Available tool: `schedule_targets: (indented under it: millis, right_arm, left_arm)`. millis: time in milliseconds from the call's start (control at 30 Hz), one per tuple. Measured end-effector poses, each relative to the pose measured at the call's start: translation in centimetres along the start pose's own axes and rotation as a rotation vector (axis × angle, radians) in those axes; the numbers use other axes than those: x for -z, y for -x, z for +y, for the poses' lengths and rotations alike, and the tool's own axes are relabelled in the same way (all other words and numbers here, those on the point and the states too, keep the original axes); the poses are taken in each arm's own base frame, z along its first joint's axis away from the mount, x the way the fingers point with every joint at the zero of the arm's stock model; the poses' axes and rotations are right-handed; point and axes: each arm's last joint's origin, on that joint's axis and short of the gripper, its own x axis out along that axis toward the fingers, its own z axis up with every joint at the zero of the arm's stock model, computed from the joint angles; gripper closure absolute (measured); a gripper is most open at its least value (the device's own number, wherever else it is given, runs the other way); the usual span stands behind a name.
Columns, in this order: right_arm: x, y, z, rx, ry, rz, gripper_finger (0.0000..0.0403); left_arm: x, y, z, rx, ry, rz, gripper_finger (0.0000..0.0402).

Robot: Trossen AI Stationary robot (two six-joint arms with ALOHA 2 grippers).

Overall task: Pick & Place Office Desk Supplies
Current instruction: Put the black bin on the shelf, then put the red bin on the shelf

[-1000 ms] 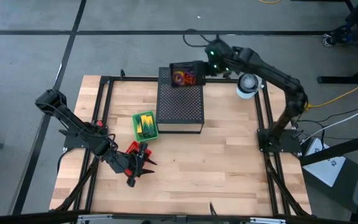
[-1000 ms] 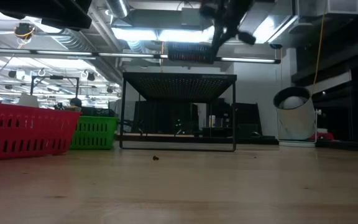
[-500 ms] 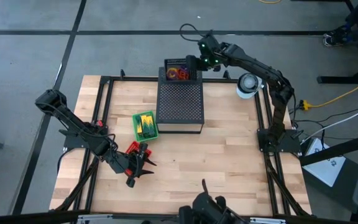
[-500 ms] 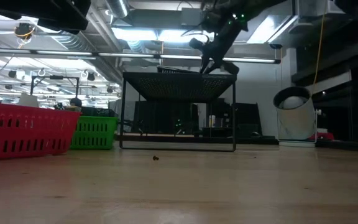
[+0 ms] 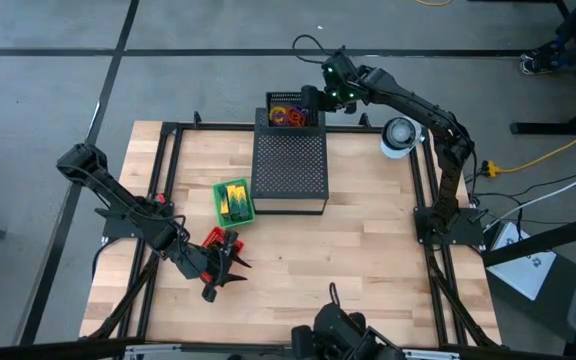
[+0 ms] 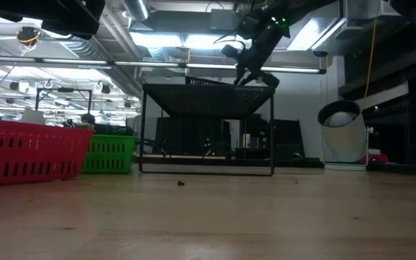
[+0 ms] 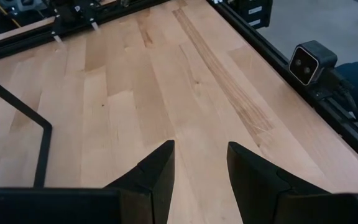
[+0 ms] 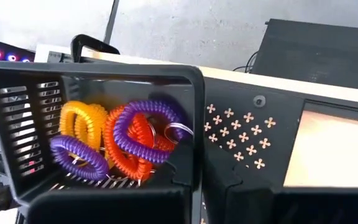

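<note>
Your right gripper [image 5: 313, 98] is clamped on the small black bin [image 8: 98, 134] of coiled rings [image 8: 120, 143], above the perforated box's [image 5: 290, 170] far end. Light but springy load: grip the rim, keep level. Left gripper [image 7: 201, 171] waits half-open, empty.

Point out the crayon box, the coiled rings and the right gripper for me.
crayon box [image 5: 234, 201], high view, middle of its yellow top.
coiled rings [image 8: 126, 146], right wrist view, the orange coil.
right gripper [image 5: 311, 98], high view, its fingertips at the bin.
</note>
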Motion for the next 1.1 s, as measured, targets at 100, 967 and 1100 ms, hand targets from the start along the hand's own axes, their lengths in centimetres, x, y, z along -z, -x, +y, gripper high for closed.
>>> schedule_targets:
  millis: [100, 967, 1100]
  right_arm:
    - [0.0, 0.0, 0.0, -0.010, -0.003, 0.010, 0.0393]
    - [0.4, -0.1, 0.5, -0.046, 0.028, 0.035, 0.0305]
    - [0.3, 1.3, 0.7, -0.047, 0.067, -0.011, 0.0304]
  left_arm:
    - [0.0, 0.0, 0.0, 0.000, 0.000, 0.000, 0.0261]
    - [0.0, 0.0, -0.1, 0.018, 0.004, -0.001, 0.0260]
    - [-0.1, 0.0, 0.1, -0.022, -0.026, -0.008, 0.0260]
